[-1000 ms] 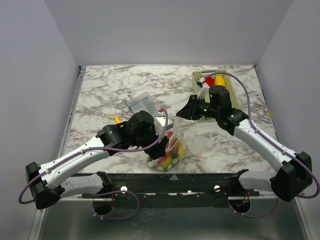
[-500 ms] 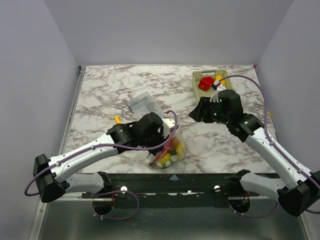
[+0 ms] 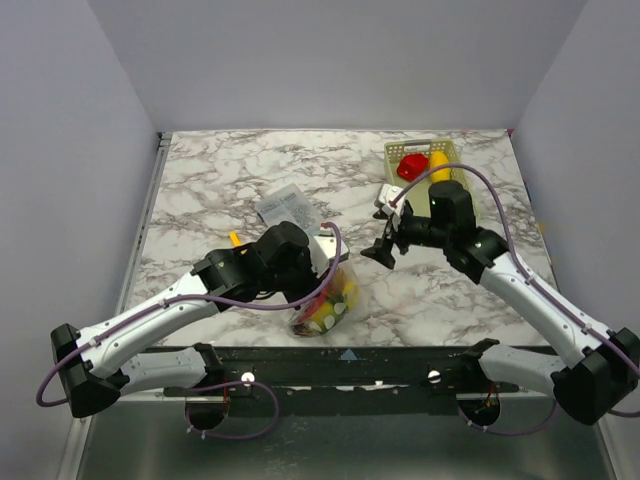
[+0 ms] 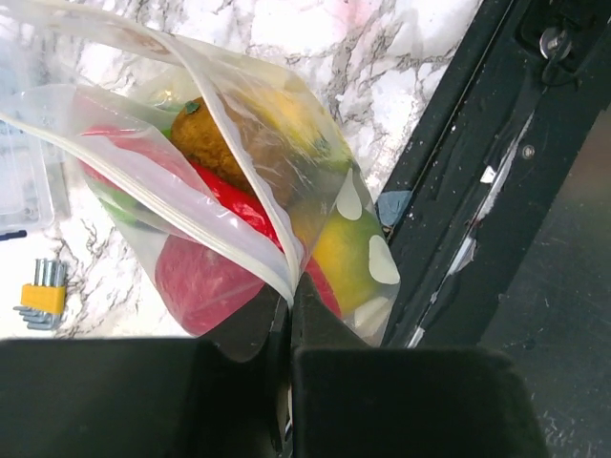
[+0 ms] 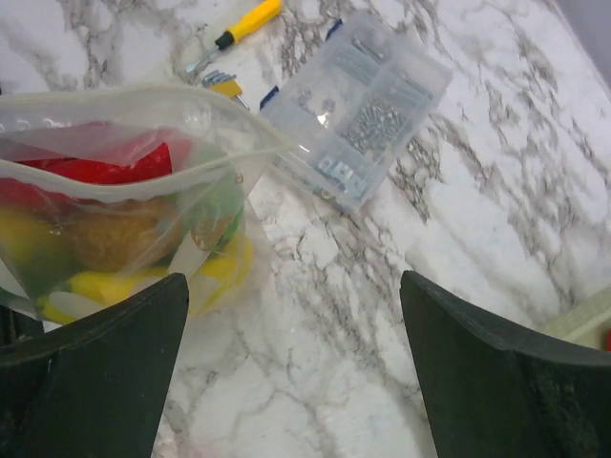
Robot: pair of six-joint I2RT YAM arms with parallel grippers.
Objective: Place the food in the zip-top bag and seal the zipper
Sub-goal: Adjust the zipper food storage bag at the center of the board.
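Item: bag (image 3: 335,295), clear, at 6 o'clock on the surface (image 3: 220,170), close to the near edge.

- Contents: food (image 4: 196,281) in red, yellow, green and brown, filling the lower half.
- Zipper (image 4: 191,215): unsealed, mouth gaping.
- Left jaws: fully closed, pinching the bag's mouth edge and lifting it.
- Right jaws: spread wide, empty, above mid-surface, facing the bag.
- Still outside: red piece (image 3: 411,167) and yellow piece (image 3: 438,161) in the basket (image 3: 392,160) at 1 o'clock.

Step in hand, by judgement: sealing, not filling. Next move calls for right jaws at the bag's mouth, closing on its edge.
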